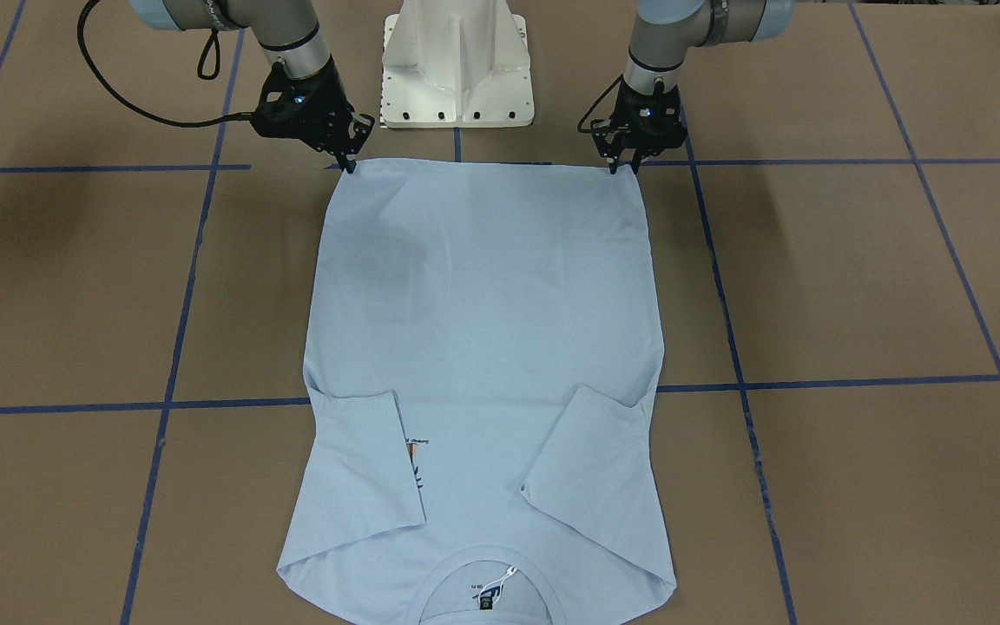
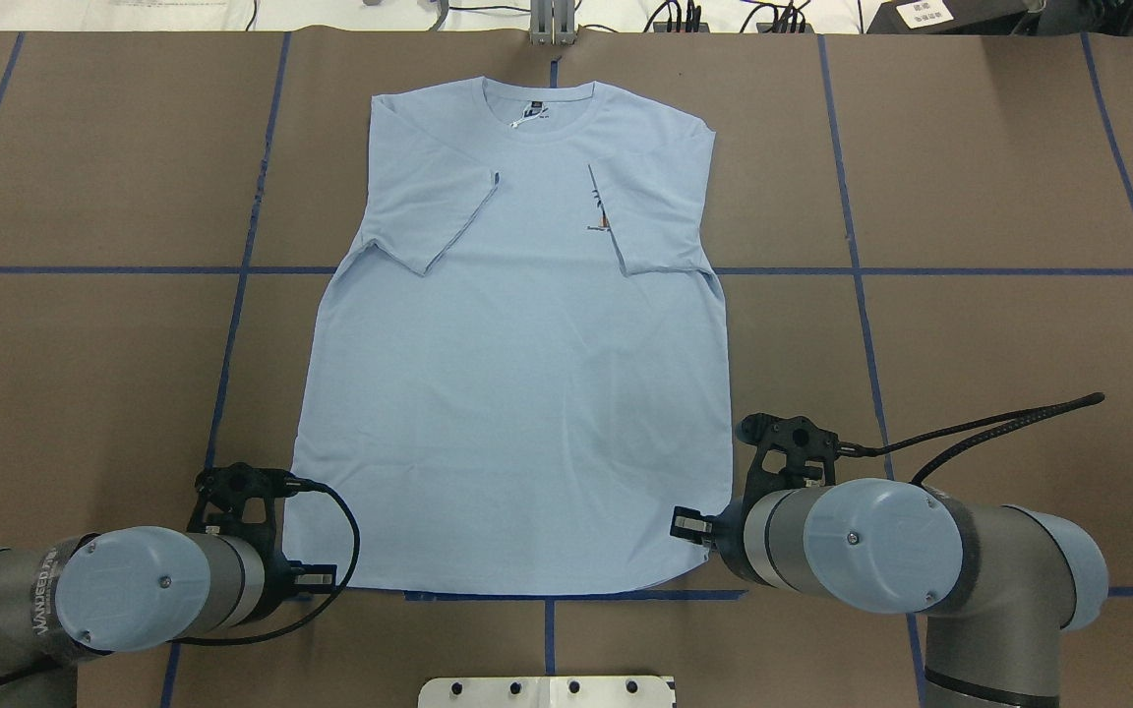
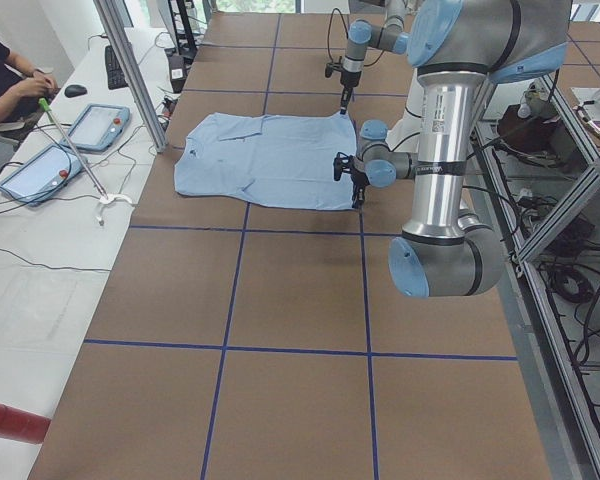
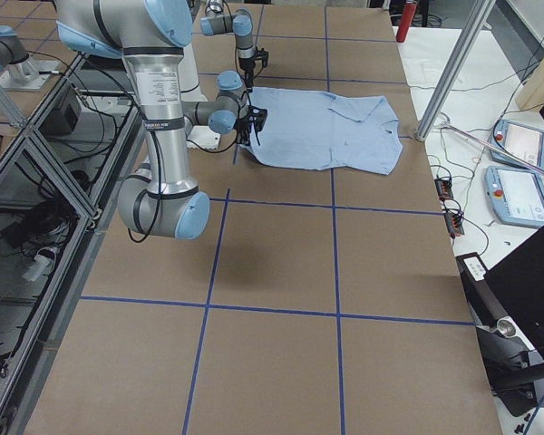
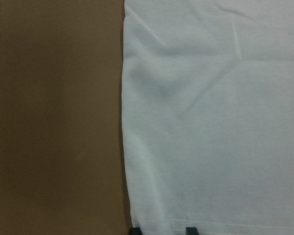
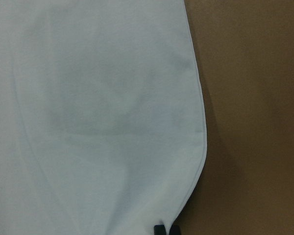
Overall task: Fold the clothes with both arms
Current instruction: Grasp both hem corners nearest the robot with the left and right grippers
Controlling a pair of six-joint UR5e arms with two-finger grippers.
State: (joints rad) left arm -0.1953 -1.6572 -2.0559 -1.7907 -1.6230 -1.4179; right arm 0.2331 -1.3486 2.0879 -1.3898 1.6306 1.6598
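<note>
The light blue T-shirt [image 1: 483,330] [image 2: 517,393] lies flat on the brown table, both sleeves folded inward and its collar [image 2: 537,103] on the far side from the robot. A sleeve partly covers the small chest print [image 2: 601,211]. My left gripper [image 1: 624,167] [image 5: 162,229] stands at one bottom hem corner, open, with the hem between its spread tips. My right gripper [image 1: 349,165] [image 6: 167,229] is at the other hem corner, its tips close together on the fabric edge. In the overhead view both arms hide their fingertips.
The white pedestal base [image 1: 457,69] stands just behind the hem, between the arms. Blue tape lines [image 1: 812,382] grid the table. A person [image 3: 5,80] sits at a side bench with two tablets [image 3: 40,170]. A red cylinder [image 3: 10,420] lies at that bench's near end.
</note>
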